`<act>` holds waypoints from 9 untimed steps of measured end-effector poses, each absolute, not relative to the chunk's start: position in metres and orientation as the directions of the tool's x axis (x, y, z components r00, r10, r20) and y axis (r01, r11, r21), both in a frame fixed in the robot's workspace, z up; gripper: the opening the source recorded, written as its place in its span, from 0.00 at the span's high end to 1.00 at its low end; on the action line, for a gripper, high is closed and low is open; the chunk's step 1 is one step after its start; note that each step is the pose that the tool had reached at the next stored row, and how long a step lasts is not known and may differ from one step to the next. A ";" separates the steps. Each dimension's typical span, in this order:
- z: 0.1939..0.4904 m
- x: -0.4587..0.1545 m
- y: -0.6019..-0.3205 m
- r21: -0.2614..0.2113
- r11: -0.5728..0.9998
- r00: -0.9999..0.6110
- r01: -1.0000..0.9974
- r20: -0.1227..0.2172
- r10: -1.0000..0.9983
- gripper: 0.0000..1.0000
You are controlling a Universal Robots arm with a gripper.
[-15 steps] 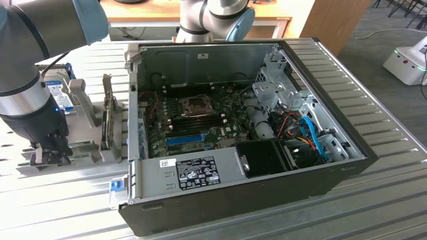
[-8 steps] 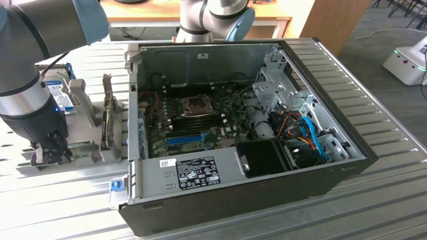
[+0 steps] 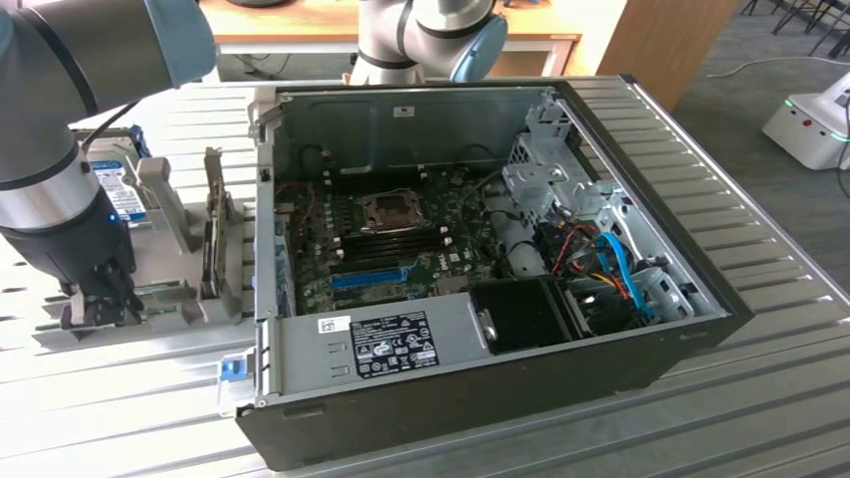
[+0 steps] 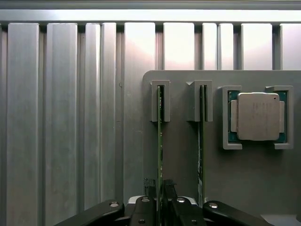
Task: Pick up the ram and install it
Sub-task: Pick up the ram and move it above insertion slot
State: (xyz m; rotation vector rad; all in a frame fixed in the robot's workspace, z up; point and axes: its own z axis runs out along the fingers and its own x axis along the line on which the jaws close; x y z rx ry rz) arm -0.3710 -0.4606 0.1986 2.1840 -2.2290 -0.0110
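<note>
Gripper (image 4: 160, 187) sits astride ram (image 4: 160, 136), jaws pinching its two flat faces. Ram stands on edge in rack (image 4: 244, 179), long axis running straight ahead of jaws.

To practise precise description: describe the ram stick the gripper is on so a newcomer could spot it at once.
Beside the open computer case lies a grey holder with a square silver processor and two thin green sticks on edge in slots. The ram is the stick farther from the processor, the one the gripper is shut on; the second stick stands free between them.
</note>
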 end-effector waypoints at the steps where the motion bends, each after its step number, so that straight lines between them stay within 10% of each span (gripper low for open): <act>1: 0.199 -0.371 -0.461 0.020 0.020 -0.020 -1.000 0.010 -1.000 0.79; 9: 0.199 -0.371 -0.461 0.020 0.021 -0.020 -1.000 0.010 -1.000 0.79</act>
